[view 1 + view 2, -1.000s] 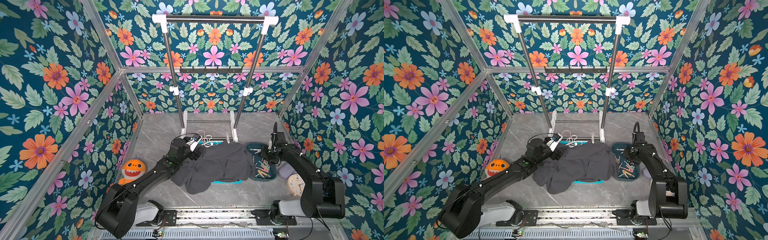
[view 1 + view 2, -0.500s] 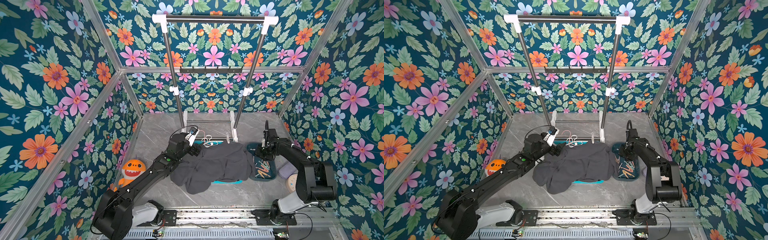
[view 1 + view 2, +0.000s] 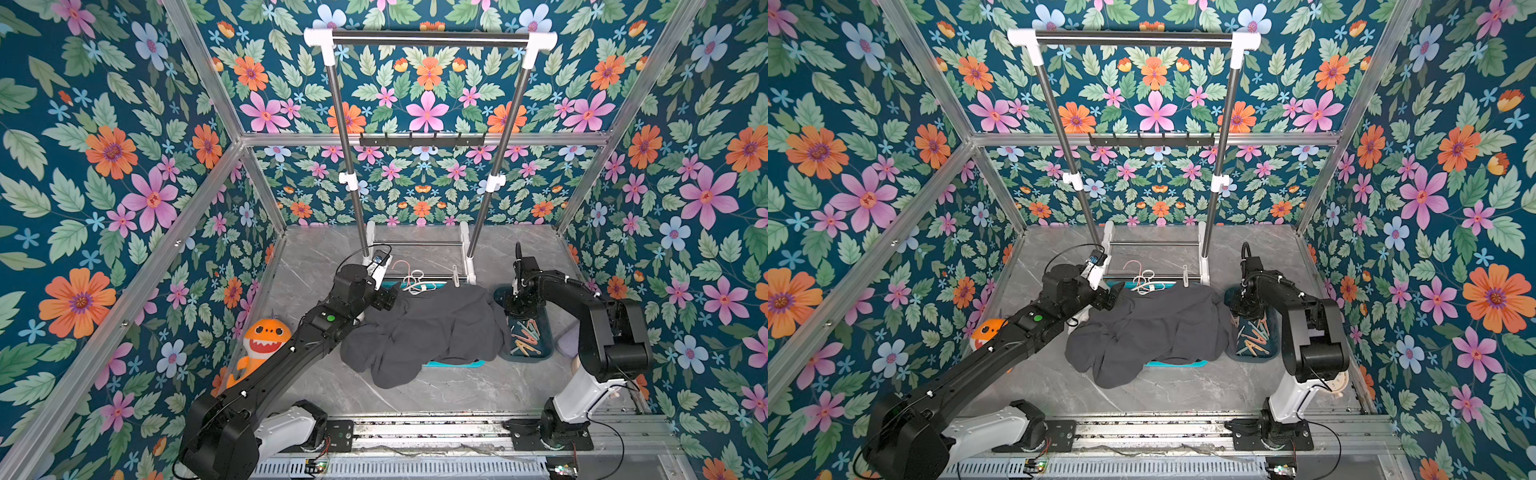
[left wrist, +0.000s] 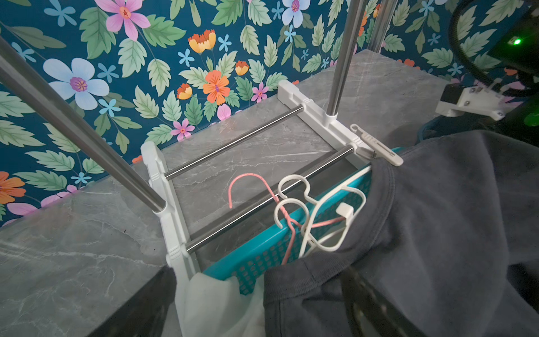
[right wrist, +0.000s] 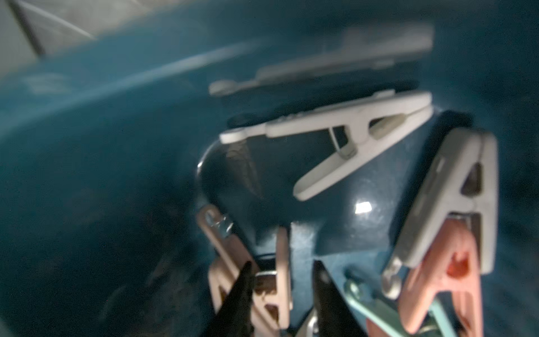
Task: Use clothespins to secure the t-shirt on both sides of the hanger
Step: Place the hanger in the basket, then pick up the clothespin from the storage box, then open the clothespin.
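My left gripper (image 3: 385,300) stood spread wide, empty, at the grey t-shirt's (image 3: 428,328) collar beside the hangers (image 4: 344,210), placed to steady cloth. My right gripper (image 5: 283,264) reached into the bin (image 3: 525,358), jaws straddling a tan clothespin (image 5: 283,291); whether they gripped it, I couldn't tell.

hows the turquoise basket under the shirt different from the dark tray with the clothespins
Colour: the basket is bright turquoise; the tray is a darker teal.
Wall: the basket's is a grid of holes; the tray's is solid and smooth.
Cover: the basket lies mostly under the grey t-shirt; the tray is uncovered, with loose clothespins in it.
Both sit side by side on the grey table, in front of the rack.
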Robot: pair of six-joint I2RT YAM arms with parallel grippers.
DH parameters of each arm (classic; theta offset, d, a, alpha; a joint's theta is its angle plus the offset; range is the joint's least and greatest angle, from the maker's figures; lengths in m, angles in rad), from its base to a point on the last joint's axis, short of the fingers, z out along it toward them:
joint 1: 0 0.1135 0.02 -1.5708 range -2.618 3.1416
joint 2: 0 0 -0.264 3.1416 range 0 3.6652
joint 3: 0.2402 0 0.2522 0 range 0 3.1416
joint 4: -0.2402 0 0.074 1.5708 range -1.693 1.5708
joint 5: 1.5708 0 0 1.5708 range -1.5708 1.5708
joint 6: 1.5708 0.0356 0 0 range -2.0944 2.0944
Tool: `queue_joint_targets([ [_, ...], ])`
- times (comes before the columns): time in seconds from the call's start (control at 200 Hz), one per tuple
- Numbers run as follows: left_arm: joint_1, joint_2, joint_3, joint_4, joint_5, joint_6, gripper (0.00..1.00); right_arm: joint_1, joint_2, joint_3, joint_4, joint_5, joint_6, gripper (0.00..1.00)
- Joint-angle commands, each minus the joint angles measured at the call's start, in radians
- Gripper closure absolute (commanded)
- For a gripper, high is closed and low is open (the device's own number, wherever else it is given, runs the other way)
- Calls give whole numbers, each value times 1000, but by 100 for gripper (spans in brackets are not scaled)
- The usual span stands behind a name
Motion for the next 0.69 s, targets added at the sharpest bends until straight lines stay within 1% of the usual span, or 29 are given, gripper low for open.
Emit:
queue_joint_targets([
  [0.0, 1, 11, 15, -27, 9, 4, 12, 2, 16, 9, -22, 38, 0, 77],
  [0.025, 1, 14, 16, -28, 11, 3, 12, 1, 19, 9, -22, 43, -3, 77],
  [0.095, 1, 14, 16, -29, 16, 4, 12, 1, 29, 13, -20, 62, -5, 82],
  [0.175, 1, 13, 13, -30, 18, 2, 13, 1, 35, 17, -24, 96, -7, 90],
  [0.23, 1, 11, 13, -31, 19, 4, 13, 1, 39, 22, -28, 110, -9, 92],
  [0.285, 1, 8, 13, -31, 20, 5, 13, 1, 38, 25, -26, 126, -8, 98],
  [0.33, 1, 6, 14, -30, 19, 5, 13, 0, 32, 25, -23, 143, -8, 100],
  [0.48, 1, 5, 15, -29, 20, 8, 14, -8, 29, 42, -24, 176, -26, 100],
  [0.565, 1, 6, 15, -31, 19, 9, 14, -15, 39, 54, -28, 172, -45, 98],
  [0.6, 1, 6, 15, -30, 18, 11, 14, -16, 44, 58, -31, 170, -50, 96],
  [0.69, 1, 6, 15, -32, 13, 12, 14, -16, 43, 61, -31, 154, -59, 86],
])
